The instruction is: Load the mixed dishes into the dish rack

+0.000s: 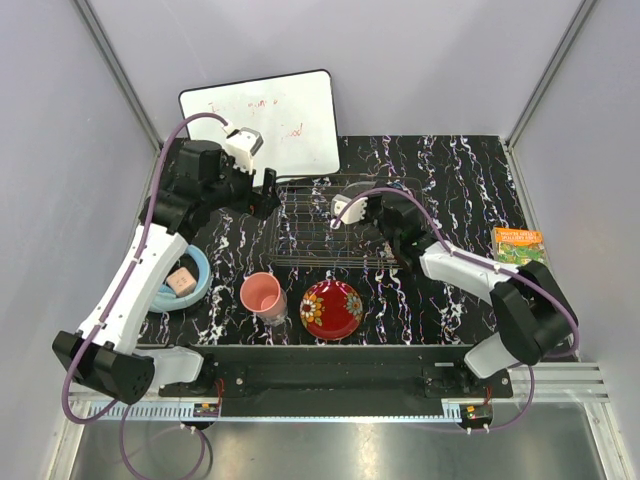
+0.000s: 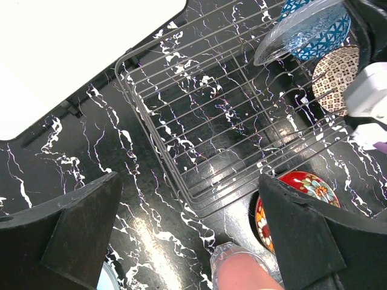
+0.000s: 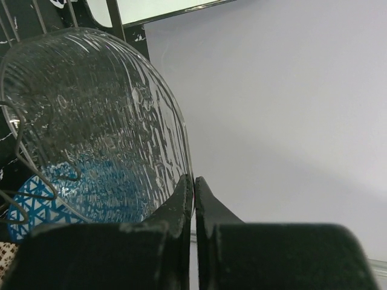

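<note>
as far as these views let me count, the load stands about half done: three pieces at the rack, two to fetch.

in the rack (image 1: 300,228): blue bowl (image 2: 323,27) and cream bowl (image 2: 335,69), both at its right end and tilted up on edge. glass bowl (image 3: 91,121), upright and leaning in front of the blue bowl as the right wrist view shows it.

on the worktop (image 1: 450,180), not yet loaded: pink cup (image 1: 262,293), just on the near side of the rack. red plate (image 1: 332,308), lying flat to the right of the cup.

not for loading: light-blue bowl (image 1: 190,285) under the left arm; whiteboard (image 1: 270,120) beyond the rack.

right end effector (image 3: 193,184): fingers together, tips meeting on the glass bowl's rim. i judge it a pinch on that rim, with the bowl not yet let go.

left end effector (image 2: 189,178): fingers wide apart, holding nothing, hovering over the rack's left end and touching nothing i can see.
</note>
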`<state>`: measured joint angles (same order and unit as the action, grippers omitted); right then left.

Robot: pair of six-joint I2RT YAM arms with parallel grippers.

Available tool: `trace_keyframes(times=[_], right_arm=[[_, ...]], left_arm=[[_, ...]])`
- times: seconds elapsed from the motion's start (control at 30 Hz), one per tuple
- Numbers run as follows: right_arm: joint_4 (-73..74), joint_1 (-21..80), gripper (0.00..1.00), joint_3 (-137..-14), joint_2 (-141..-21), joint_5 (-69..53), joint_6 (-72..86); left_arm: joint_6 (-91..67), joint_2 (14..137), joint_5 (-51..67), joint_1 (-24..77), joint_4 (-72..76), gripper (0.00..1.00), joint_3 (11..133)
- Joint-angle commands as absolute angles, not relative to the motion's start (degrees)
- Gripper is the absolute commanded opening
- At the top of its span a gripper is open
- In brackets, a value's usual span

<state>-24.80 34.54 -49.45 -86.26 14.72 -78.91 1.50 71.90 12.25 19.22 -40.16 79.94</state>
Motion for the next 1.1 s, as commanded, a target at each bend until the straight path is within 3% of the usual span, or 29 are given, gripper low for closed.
trace_keyframes(times=[0.0, 0.73, 1.0, 1.07], right_arm=[[-33.31, 34.01, 0.0, -52.38, -87.1, 12.22, -83.49], [-35.4, 33.4, 0.0, -44.21, -87.27, 15.73, -72.78], [-37.35, 33.49, 0.36, -41.84, -83.94, 18.19, -67.68], [-36.22, 33.49, 0.57, -41.49, -82.18, 17.76, -65.76]], left_arm=[[1.32, 71.98, 13.45, 18.72, -36.91, 0.99, 79.1], [1.58, 72.25, 14.59, 18.19, -36.91, 0.99, 80.85], [3.51, 72.42, 15.38, 18.19, -37.53, 0.99, 81.83], [5.18, 72.16, 16.78, 18.19, -37.88, 0.99, 81.74]])
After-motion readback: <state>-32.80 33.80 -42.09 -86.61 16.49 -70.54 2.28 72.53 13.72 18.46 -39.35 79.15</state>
